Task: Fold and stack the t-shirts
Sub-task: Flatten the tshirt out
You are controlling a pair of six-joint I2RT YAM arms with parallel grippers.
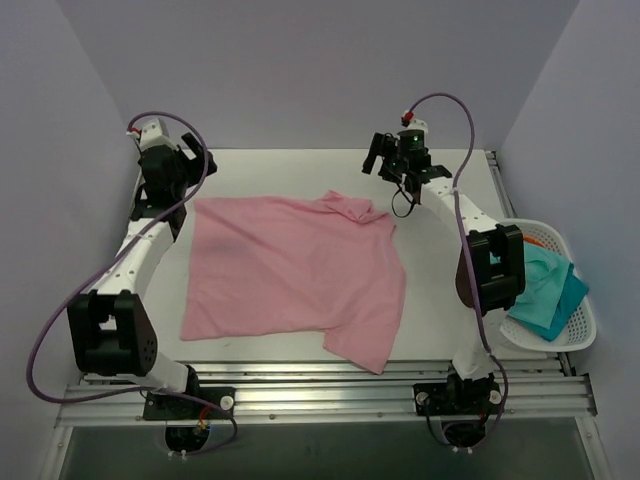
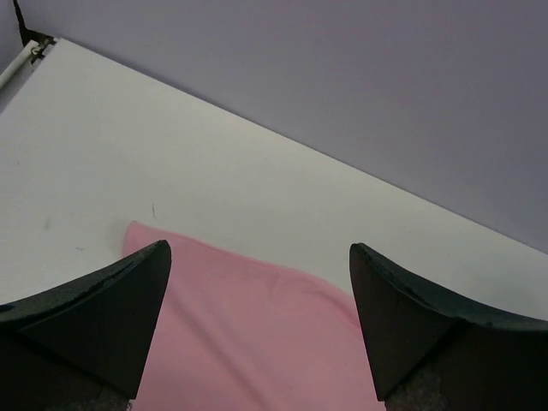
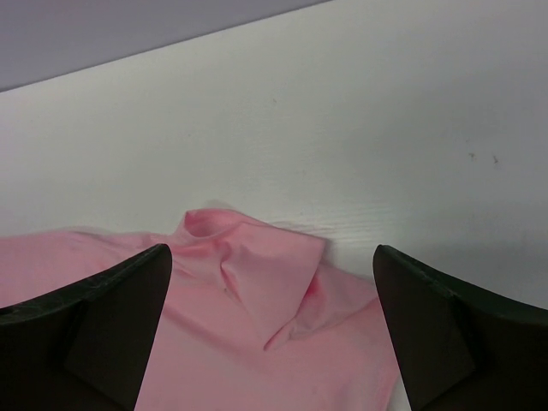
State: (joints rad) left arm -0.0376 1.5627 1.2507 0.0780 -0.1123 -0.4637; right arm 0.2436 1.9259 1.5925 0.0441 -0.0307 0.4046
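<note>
Folding is judged barely begun: the pink t-shirt is spread unfolded on the bench, rumpled at its far right corner. Teal cloth is left heaped in the basket, and nothing is stacked. The left jaws and right jaws are held spread wide over the shirt's far corners, with nothing pinched.

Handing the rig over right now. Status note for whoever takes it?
Left tool: open, empty, above the pink t-shirt at its far left corner.
Right tool: open, empty, above its rumpled far right sleeve.
Shirt lies spread on the table; no neat fold yet, no stack started.
Teal cloth sits in the basket on the right.
Left to do: smooth and fold the pink shirt, then stack.
</note>
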